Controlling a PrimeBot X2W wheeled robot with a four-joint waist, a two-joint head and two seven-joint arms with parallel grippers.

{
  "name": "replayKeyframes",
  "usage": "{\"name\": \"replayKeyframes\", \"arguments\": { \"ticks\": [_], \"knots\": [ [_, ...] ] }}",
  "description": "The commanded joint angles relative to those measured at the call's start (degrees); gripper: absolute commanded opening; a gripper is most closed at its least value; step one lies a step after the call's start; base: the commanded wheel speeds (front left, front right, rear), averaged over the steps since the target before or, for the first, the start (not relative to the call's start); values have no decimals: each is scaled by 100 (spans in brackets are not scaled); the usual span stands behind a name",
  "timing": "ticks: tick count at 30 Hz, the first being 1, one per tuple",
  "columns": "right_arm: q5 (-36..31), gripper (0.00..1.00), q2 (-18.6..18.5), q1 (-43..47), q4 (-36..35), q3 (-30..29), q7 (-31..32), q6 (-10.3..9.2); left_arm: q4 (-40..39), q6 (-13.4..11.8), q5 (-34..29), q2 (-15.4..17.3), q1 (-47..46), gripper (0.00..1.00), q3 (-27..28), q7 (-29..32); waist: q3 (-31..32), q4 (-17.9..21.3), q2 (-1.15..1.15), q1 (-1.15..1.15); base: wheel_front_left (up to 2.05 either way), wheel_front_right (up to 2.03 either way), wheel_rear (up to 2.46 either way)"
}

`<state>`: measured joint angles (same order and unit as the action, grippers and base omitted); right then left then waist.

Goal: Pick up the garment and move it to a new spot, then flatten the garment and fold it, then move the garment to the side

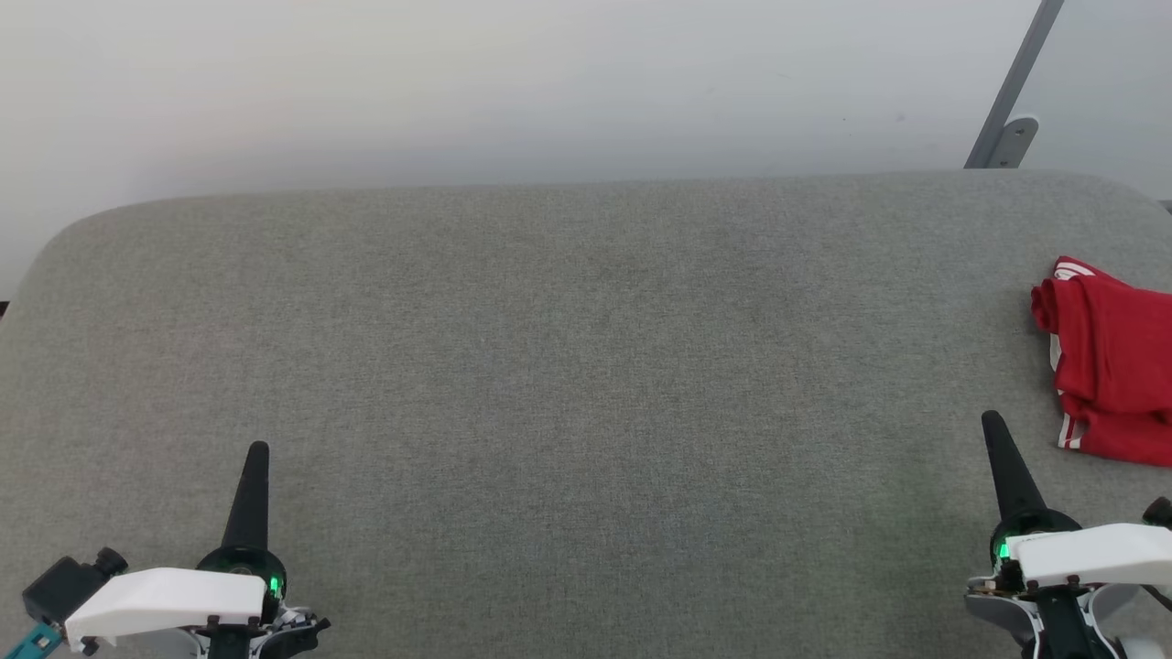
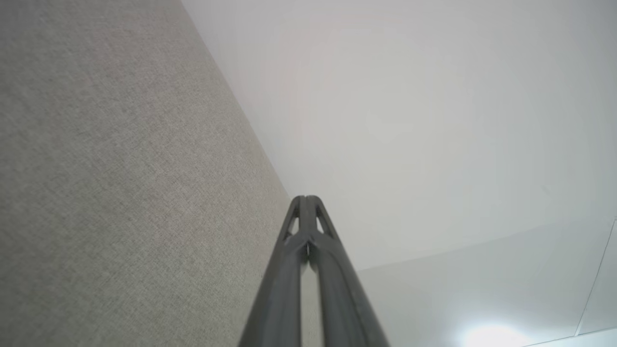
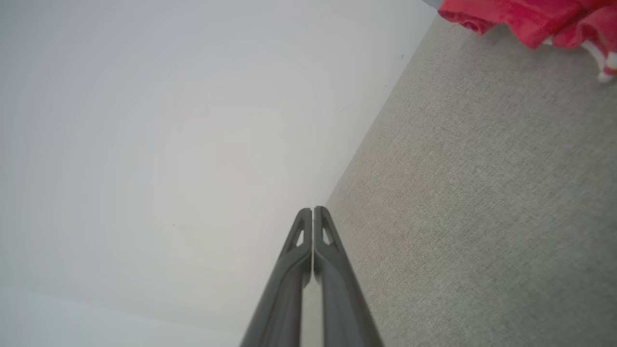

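The garment is seen bunched at the table's right edge; the left end effector and right end effector are closed, empty.

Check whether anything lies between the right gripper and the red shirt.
Nothing visible does. Only the bare grey padded surface separates the right gripper, which is shut, from the garment, which lies bunched just ahead and to the gripper's right.

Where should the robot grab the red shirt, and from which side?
Probably the bunched fold on the left edge of the shirt, where the cloth stands up off the table. Come from the table's middle with the right gripper, which sits closest. Its fingers are shut, so open them first.
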<state>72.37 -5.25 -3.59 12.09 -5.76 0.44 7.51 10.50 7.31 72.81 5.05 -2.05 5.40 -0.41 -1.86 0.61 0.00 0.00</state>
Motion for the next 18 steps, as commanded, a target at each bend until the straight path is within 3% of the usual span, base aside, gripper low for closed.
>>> {"name": "replayKeyframes", "arguments": {
  "ticks": [1,18],
  "knots": [
    [133,0,14,-100,-8,-17,38,0,-10,19,170,5,-115,0,5,49,5,-2,0,0,0,0,0],
    [869,0,99,-177,67,-41,269,-1,134,23,891,-52,-254,0,15,280,61,-22,0,0,0,0,0]
  ]
}}
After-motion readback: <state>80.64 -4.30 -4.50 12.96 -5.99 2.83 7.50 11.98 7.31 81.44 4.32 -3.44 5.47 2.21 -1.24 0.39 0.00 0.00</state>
